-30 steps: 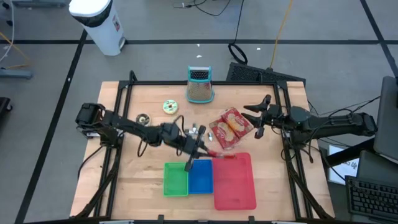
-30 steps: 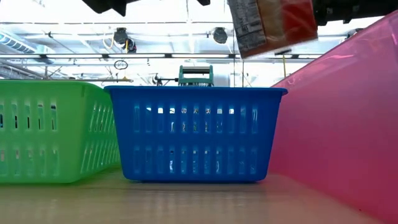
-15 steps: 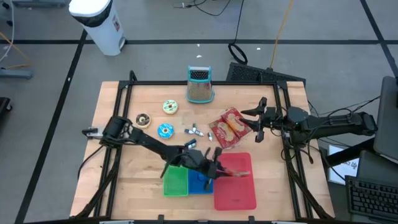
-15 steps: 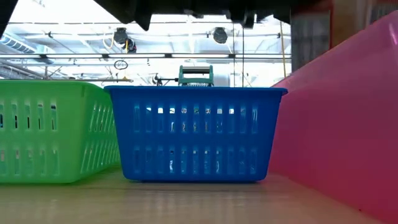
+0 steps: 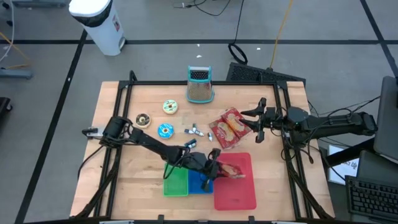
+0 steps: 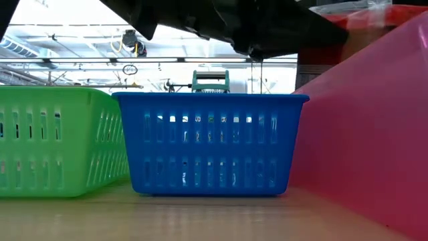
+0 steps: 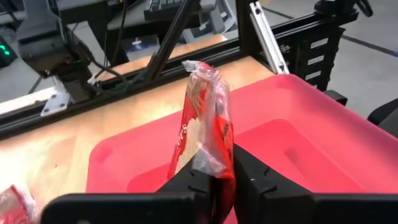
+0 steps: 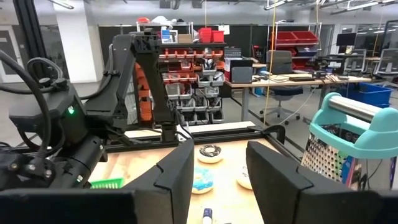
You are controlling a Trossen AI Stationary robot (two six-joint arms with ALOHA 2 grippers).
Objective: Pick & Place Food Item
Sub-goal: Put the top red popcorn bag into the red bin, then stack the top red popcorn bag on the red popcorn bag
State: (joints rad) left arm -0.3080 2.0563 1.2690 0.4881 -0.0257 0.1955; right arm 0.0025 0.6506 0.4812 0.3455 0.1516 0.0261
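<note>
My left gripper [image 5: 217, 168] reaches over the red bin [image 5: 239, 194] at the table's near edge and is shut on a red snack packet [image 7: 206, 121]. In the high view the packet [image 5: 232, 170] sticks out past the fingers above the bin's far left part. In the low view the dark left arm [image 6: 234, 20] fills the top, and the packet [image 6: 354, 15] shows above the bin's wall [image 6: 361, 140]. My right gripper [image 5: 256, 123] waits open above the table's right side, beside two more such snack packets [image 5: 229, 127] that lie flat on the wood. My left gripper pinches one end of the packet [image 7: 214, 163] between its two fingers [image 7: 250, 177]. The fingers come slanting down from the table's left. The packet juts out beyond them, edge up, over the bin's floor [image 7: 292, 143]. Whether its far end touches the bin, I cannot tell.
A blue basket [image 5: 200, 182] and a green basket [image 5: 175, 181] stand left of the red bin. Three doughnuts [image 5: 165, 130] and small wrapped items [image 5: 196, 130] lie mid-table. A grater [image 5: 200, 84] stands at the far edge.
My left gripper has carried the red packet from mid-table toward the near right and down, ending over the red bin. In the low view the packet has gone from hanging high near the middle to the right, behind the bin's wall.
</note>
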